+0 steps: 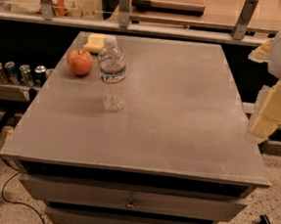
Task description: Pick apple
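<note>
A grey, flat-topped metal cabinet (179, 112) fills the camera view, with two handled drawers (130, 200) in its front. A clear plastic water bottle with a white cap and a red and blue label (112, 74) stands upright on the top, toward the far left.

The round red-orange apple with yellowish patches (79, 62) sits just left of the bottle, slightly farther back, stem dimple up, not touching it. A pale yellow sponge block (96, 42) lies behind the bottle, near the far edge.

The robot's white and cream gripper (263, 125) hangs well to the right of the bottle, beyond the cabinet's right edge; it is wide open. A row of drink cans (18, 73) stands on a low shelf left of the bottle.
</note>
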Action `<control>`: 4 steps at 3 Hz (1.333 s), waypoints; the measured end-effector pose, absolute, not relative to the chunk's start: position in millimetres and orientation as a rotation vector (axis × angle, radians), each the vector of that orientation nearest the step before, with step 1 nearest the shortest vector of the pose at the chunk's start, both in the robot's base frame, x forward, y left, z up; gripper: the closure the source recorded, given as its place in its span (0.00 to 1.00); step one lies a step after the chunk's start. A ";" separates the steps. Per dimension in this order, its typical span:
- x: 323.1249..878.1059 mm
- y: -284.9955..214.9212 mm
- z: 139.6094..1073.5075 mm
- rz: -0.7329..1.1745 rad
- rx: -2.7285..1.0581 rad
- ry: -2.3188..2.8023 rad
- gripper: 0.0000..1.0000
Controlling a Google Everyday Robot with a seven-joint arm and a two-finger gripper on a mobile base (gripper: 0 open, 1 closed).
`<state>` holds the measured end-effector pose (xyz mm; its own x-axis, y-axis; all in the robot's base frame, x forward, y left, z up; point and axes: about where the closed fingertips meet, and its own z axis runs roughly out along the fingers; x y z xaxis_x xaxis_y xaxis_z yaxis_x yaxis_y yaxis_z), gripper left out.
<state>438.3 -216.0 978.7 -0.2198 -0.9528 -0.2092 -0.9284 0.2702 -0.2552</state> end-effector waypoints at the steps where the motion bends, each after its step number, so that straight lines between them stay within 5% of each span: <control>1: 438.5 -215.6 979.6 -0.111 -1.719 2.223 0.00; 4: 446.0 -207.2 976.1 -0.240 -1.689 2.317 0.00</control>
